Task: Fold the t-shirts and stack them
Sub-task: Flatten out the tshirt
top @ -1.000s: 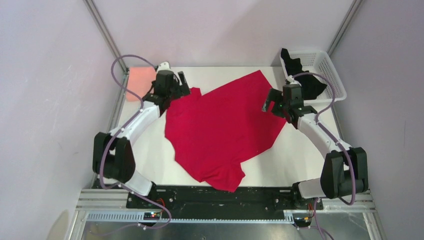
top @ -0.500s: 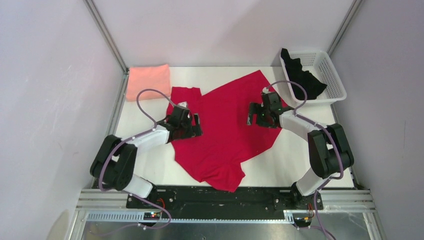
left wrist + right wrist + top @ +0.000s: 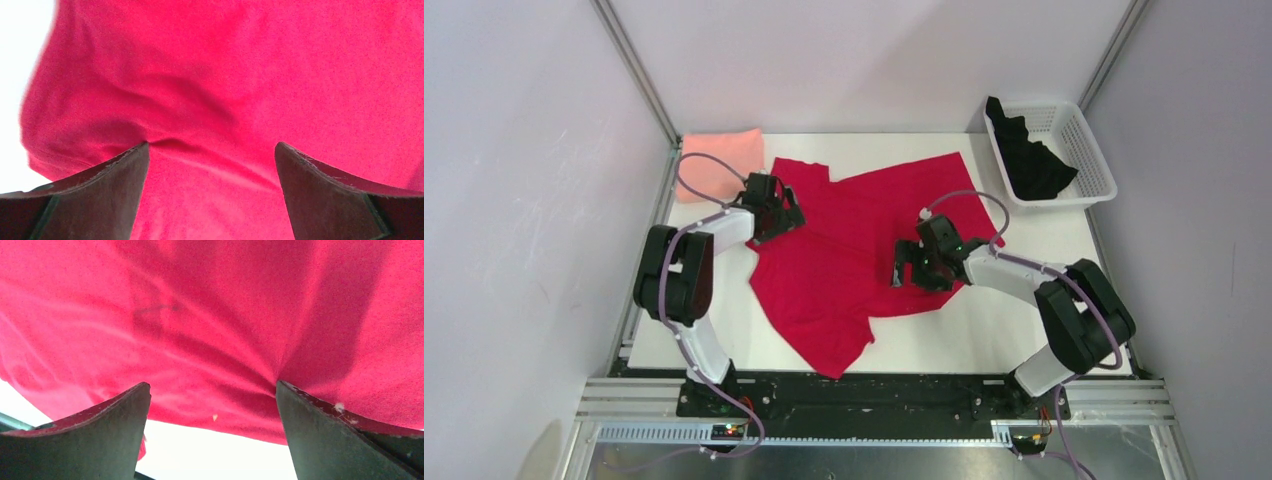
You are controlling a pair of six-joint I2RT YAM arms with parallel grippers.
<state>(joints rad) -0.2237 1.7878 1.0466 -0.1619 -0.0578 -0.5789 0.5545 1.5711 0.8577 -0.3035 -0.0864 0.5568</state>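
L gripper (image 3: pixel 211 150) & R gripper (image 3: pixel 212 387) both splayed wide, gripping nothing, tips on red t-shirt (image 3: pixel 854 235); smooth outward evenly, avoid bunching.

Jaws wide apart over creased red t-shirt (image 3: pixel 260 75), white table (image 3: pixel 15 75) at left

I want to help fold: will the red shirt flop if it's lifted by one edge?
Probably floppy: the red t-shirt shows soft wrinkles by the left gripper. Pushed, it would likely bunch rather than slide, like the folds near the right gripper.
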